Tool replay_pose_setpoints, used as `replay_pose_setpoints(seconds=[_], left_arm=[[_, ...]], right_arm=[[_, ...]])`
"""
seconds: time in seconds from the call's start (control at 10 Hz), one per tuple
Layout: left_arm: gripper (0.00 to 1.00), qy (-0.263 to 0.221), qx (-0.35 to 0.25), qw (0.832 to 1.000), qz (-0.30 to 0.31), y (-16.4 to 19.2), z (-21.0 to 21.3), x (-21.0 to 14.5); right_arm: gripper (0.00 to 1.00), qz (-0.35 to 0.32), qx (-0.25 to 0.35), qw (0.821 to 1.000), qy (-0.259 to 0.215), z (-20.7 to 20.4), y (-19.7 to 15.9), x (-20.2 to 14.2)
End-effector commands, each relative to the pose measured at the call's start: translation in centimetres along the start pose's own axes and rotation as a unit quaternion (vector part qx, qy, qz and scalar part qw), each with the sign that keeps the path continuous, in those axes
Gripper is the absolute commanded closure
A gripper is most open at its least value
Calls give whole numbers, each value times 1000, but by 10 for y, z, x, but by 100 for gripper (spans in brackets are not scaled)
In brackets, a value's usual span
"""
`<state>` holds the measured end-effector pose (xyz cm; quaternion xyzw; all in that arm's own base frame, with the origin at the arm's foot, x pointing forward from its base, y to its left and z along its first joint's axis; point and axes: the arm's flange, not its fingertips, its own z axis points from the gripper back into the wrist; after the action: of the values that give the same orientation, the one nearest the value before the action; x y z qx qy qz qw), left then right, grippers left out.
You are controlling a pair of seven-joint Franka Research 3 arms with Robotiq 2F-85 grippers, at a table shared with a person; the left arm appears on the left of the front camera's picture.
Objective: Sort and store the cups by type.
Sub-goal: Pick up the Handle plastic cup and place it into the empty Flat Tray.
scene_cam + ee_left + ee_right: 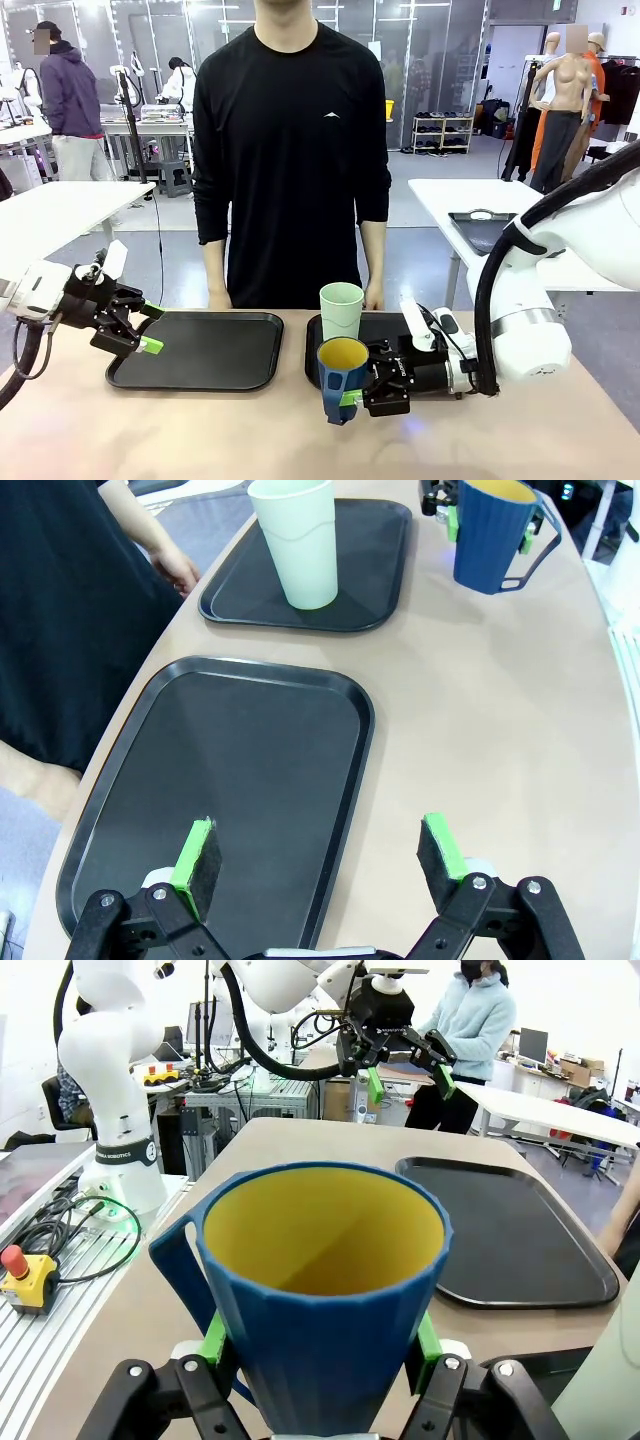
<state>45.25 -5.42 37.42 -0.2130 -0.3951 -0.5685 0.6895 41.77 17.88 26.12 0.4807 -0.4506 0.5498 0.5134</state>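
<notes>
The dark blue mug [340, 378] with a yellow inside is held off the table in front of the right tray [385, 325], my right gripper [352, 398] shut on its lower body. In the right wrist view the mug [325, 1290] sits between the green pads [213, 1338], handle to the left. The pale mint tumbler [341, 311] stands upright on the right tray, seen in the left wrist view as the tumbler [295, 542] beside the mug [494, 535]. My left gripper [150, 328] hovers open over the left end of the left tray [200, 350], nothing between its pads [200, 855].
A person in black stands at the far table edge, hands low near the trays, one hand [172, 568] beside the right tray. The left tray [230, 780] holds nothing. Bare table lies in front of both trays.
</notes>
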Motion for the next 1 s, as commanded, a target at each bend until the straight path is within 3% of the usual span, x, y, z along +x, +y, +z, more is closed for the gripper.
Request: replay_pose_setpoints(seconds=[0.0, 0.1, 0.2, 0.6, 0.9], left_arm=[[0, -12, 8, 1000, -7, -1, -2, 0], [0, -12, 8, 1000, -7, -1, -2, 0], [0, -12, 8, 1000, -7, -1, -2, 0], [0, -12, 8, 1000, -7, -1, -2, 0], [0, -12, 8, 1000, -7, -1, -2, 0]], right_arm=[[57, -1, -4, 1000, 3, -2, 0, 0], [57, -1, -4, 1000, 3, -2, 0, 0], [24, 0, 0, 1000, 0, 0, 0, 0], [24, -5, -78, 997, 19, -71, -8, -15], [24, 6, -95, 995, -6, -114, -14, -20]])
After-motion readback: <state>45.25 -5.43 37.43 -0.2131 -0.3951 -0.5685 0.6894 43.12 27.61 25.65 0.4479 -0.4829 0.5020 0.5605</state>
